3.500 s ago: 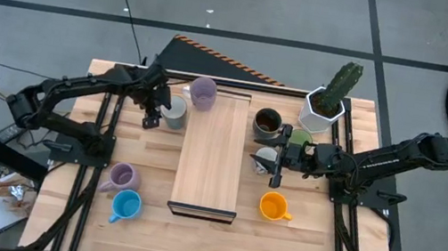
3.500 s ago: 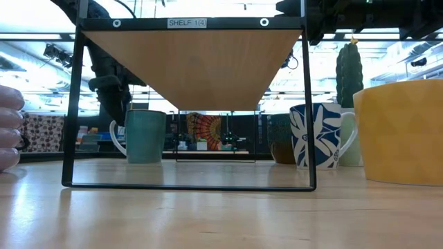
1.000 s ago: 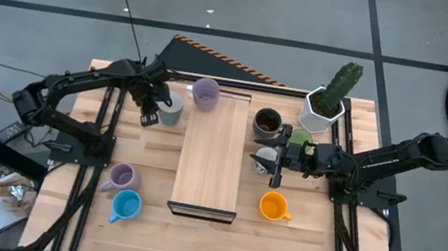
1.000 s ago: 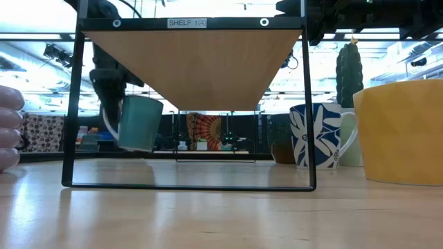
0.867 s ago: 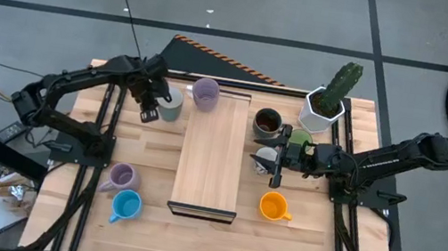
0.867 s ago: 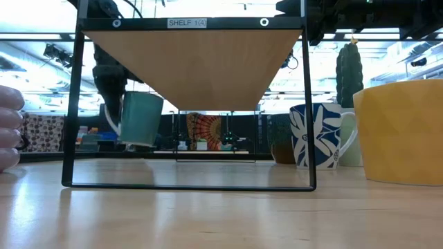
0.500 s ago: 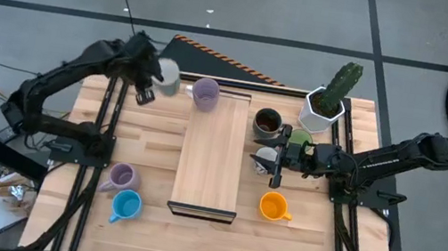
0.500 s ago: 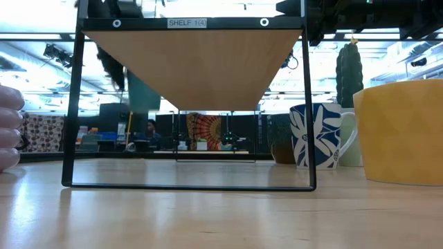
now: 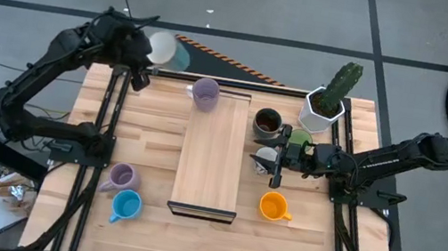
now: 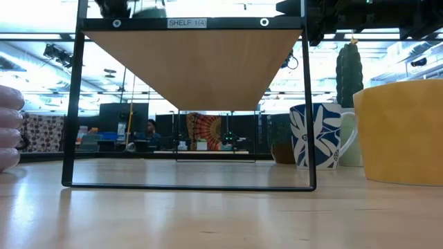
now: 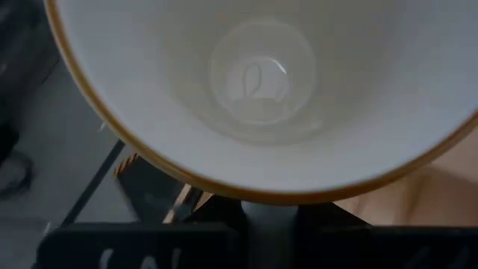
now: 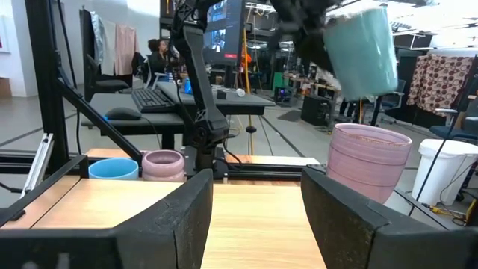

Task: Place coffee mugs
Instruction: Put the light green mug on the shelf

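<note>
My left gripper (image 9: 149, 52) is raised high over the table's far left corner, shut on a pale green mug (image 9: 167, 48) with a white inside (image 11: 261, 82). The right wrist view shows that mug (image 12: 362, 48) hanging in the air. A purple mug (image 9: 204, 93) stands on the far end of the wooden shelf (image 9: 211, 160). My right gripper (image 9: 274, 165) stands open at the shelf's right edge, above a white mug with blue flowers (image 10: 315, 135), nothing between its fingers (image 12: 187, 217). My left gripper holds the green mug by its handle. The mug is lifted clear, higher than the shelf top. It is tilted, its mouth turned toward the wrist.
Right of the shelf stand a dark brown mug (image 9: 267, 122), a light green mug (image 9: 298, 139), an orange mug (image 9: 274, 207) and a white pot with a cactus (image 9: 327, 101). At the near left stand a purple mug (image 9: 121, 177) and a blue mug (image 9: 125, 206).
My left gripper has risen with the green mug and gone toward the table's far edge. The mug has gone from beside the shelf, below its top, to well above it, and has tipped further, so its white inside now shows from above.
</note>
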Motion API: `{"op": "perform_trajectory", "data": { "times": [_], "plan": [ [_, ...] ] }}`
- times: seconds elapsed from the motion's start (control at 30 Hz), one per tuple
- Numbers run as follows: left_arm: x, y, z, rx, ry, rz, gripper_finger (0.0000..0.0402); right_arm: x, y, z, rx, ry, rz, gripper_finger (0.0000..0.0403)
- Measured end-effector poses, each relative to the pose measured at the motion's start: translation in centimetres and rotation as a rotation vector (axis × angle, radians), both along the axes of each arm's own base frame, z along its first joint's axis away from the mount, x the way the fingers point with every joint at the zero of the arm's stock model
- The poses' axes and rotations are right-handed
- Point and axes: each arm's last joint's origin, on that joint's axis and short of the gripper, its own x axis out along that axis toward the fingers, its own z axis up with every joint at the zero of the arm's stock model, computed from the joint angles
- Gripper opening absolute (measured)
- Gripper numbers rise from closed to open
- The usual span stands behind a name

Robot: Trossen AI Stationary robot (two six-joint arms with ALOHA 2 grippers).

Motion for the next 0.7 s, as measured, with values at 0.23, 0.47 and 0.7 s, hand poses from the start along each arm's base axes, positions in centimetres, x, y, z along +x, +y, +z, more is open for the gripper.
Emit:
{"op": "perform_trajectory", "data": {
  "times": [0.23,0.47,0.7],
  "plan": [
    [1.5,-2.4,1.4,-0.04,-0.105,-0.202,0.0046,0.0,0.0,0.0,0.0,0.0,0.0,0.021],
    [4.7,-4.6,0.5,-0.13,-0.084,-0.333,0.0046,-0.4,0.2,0.1,-0.007,0.018,-0.04,0.021],
    [7.5,-6.5,-1.0,-0.21,-0.004,-0.426,0.0046,-1.0,0.7,0.4,-0.04,0.03,-0.063,0.021]
  ]
}}
